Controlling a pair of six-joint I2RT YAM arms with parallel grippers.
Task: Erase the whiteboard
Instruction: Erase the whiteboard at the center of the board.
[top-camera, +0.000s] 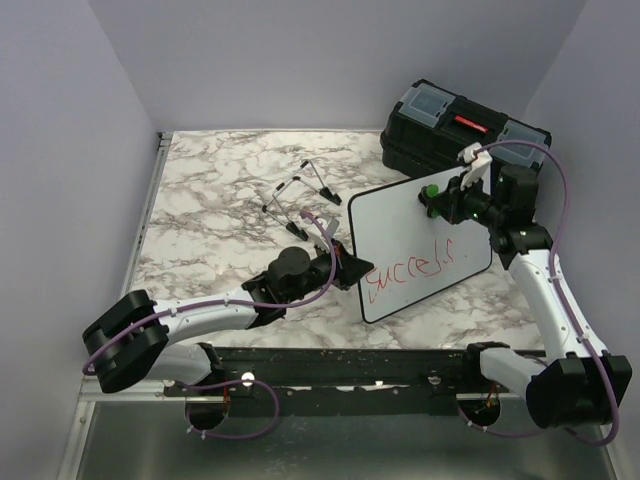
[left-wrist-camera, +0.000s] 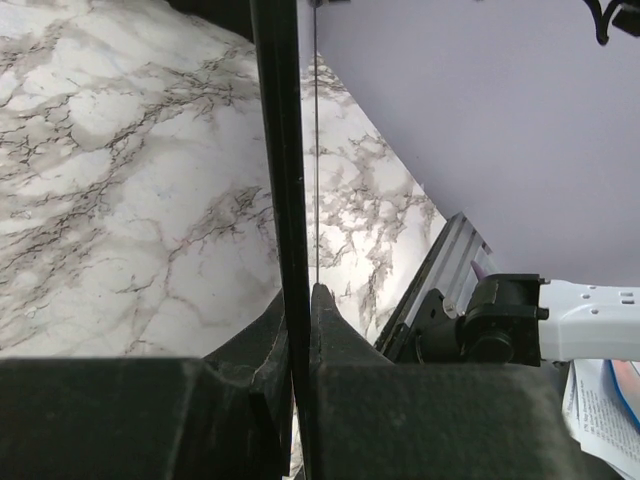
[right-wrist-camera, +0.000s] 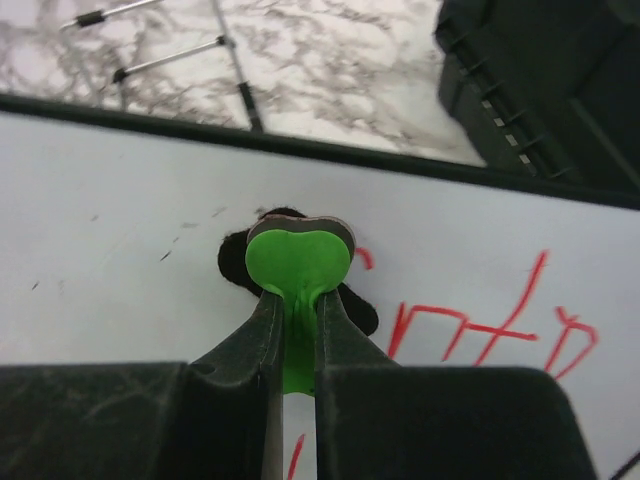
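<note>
The whiteboard (top-camera: 400, 235), white with a thin black rim, is held tilted above the table. Red handwriting (top-camera: 415, 268) runs along its lower part and also shows in the right wrist view (right-wrist-camera: 480, 325). My left gripper (top-camera: 350, 268) is shut on the board's left rim, which appears edge-on in the left wrist view (left-wrist-camera: 280, 150) between the fingers (left-wrist-camera: 335, 330). My right gripper (top-camera: 432, 203) is shut on a small green eraser (right-wrist-camera: 298, 260), whose dark pad presses on the board's face (right-wrist-camera: 120, 250) near its upper right, above the writing.
A thin black wire easel stand (top-camera: 300, 190) lies on the marble table to the left of the board. A black toolbox (top-camera: 460, 130) stands at the back right, close behind my right arm. Grey walls enclose the table on three sides.
</note>
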